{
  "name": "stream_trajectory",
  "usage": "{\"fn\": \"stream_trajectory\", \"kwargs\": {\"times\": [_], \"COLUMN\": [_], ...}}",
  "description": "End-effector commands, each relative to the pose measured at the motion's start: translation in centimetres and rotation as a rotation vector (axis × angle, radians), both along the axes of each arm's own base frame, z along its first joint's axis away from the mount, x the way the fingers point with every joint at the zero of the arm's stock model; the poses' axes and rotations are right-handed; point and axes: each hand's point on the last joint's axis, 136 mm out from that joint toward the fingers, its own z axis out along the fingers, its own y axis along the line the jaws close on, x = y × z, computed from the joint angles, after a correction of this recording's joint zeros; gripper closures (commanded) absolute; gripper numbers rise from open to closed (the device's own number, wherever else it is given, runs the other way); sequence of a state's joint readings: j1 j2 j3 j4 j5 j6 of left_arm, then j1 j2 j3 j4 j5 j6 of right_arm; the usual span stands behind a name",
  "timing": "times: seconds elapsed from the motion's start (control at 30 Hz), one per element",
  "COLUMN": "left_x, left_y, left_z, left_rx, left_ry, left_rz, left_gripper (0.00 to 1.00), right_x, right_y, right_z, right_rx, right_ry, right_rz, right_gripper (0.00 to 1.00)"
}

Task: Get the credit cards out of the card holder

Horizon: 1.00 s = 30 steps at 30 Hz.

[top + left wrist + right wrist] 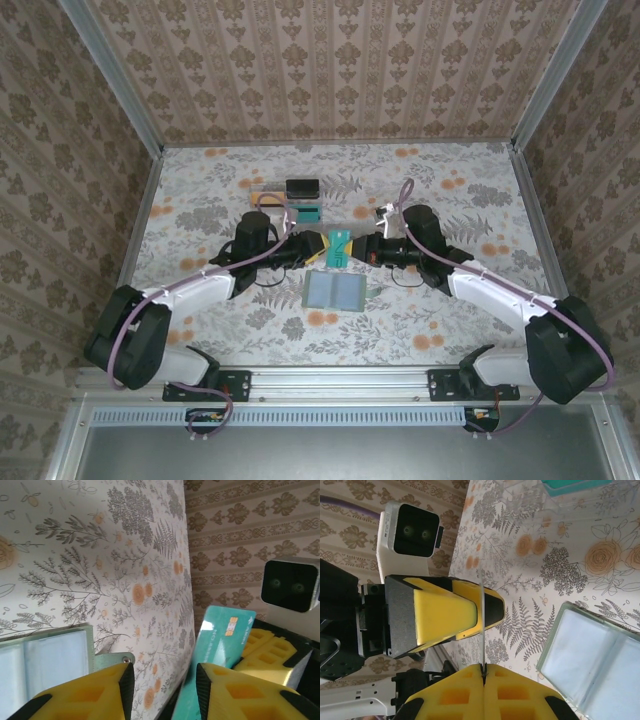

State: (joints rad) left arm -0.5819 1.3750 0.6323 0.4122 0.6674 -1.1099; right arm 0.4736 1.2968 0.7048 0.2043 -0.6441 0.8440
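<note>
A teal credit card [339, 247] with a gold chip hangs in the air between the two arms, above the table. My right gripper [483, 667] is shut on its near edge, so the card [482, 620] looks edge-on there. My left gripper [162, 672] is open, and the card [220, 640] stands right beside its right finger [235, 695]; I cannot tell if they touch. The card holder [337, 291] lies open and flat on the table just in front of the grippers, its pale pockets up [50, 655] [600, 665]. In the top view the left gripper [318, 247] and right gripper [358, 250] face each other.
A clear plastic tray [272, 192] stands behind the grippers with another teal card [308, 212] in it, and a black block [302, 187] sits at its far side. The tray's rim [570, 502] shows in the right wrist view. Papered walls close the table on three sides.
</note>
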Motion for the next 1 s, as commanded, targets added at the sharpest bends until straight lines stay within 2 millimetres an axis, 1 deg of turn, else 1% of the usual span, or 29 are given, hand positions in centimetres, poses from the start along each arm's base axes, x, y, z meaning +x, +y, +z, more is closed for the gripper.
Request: {"fn": "stream_trajectory", "kwargs": {"times": [0.0,0.07,0.17,0.23,0.4,0.47,0.53,0.57,0.6,0.63,0.67,0.77,0.87,0.9,0.97], "left_x": [-0.4,-0.6,-0.8,-0.9,-1.2,-1.3,-1.4,-1.4,-1.5,-1.6,-1.6,-1.6,-1.4,-1.4,-1.0], "left_y": [-0.8,-0.8,-0.7,-0.7,-0.6,-0.5,-0.4,-0.4,-0.4,-0.3,-0.2,0.2,1.1,1.6,2.7], "left_z": [1.3,1.5,1.9,2.2,2.8,3.1,3.4,3.7,3.8,3.8,3.9,3.8,3.5,3.3,3.0], "left_rx": [-0.046,-0.052,-0.056,-0.062,-0.07,-0.072,-0.071,-0.069,-0.065,-0.06,-0.052,-0.018,0.067,0.12,0.25], "left_ry": [-0.018,-0.023,-0.032,-0.039,-0.051,-0.059,-0.066,-0.073,-0.077,-0.082,-0.086,-0.096,-0.129,-0.148,-0.203], "left_rz": [-0.042,-0.041,-0.043,-0.049,-0.056,-0.056,-0.057,-0.058,-0.061,-0.061,-0.062,-0.064,-0.08,-0.091,-0.099], "left_gripper": [0.64,0.68,0.76,0.78,0.94,1.0,1.0,1.0,1.0,1.0,1.0,1.0,1.0,1.0,1.0], "right_x": [0.6,0.6,0.6,0.6,0.5,0.6,0.6,0.6,0.6,0.6,0.6,0.7,0.7,0.8,0.7], "right_y": [0.7,0.8,0.7,0.7,0.7,0.7,0.7,0.7,0.7,0.6,0.4,-0.3,-1.5,-1.9,-2.8], "right_z": [1.1,1.0,0.4,0.1,-0.6,-1.0,-1.3,-1.4,-1.6,-1.8,-2.1,-2.5,-2.4,-2.2,-1.9], "right_rx": [0.05,0.051,0.039,0.033,0.02,0.016,0.011,0.008,0.003,-0.006,-0.02,-0.05,-0.085,-0.099,-0.132], "right_ry": [-0.011,-0.006,0.002,0.006,0.022,0.028,0.035,0.039,0.042,0.046,0.051,0.054,0.042,0.031,0.015], "right_rz": [0.022,0.028,0.025,0.025,0.028,0.031,0.032,0.032,0.031,0.027,0.021,0.001,-0.03,-0.042,-0.065], "right_gripper": [1.0,1.0,1.0,1.0,1.0,0.9,0.85,0.78,0.65,0.47,0.36,0.16,0.02,0.0,0.0]}}
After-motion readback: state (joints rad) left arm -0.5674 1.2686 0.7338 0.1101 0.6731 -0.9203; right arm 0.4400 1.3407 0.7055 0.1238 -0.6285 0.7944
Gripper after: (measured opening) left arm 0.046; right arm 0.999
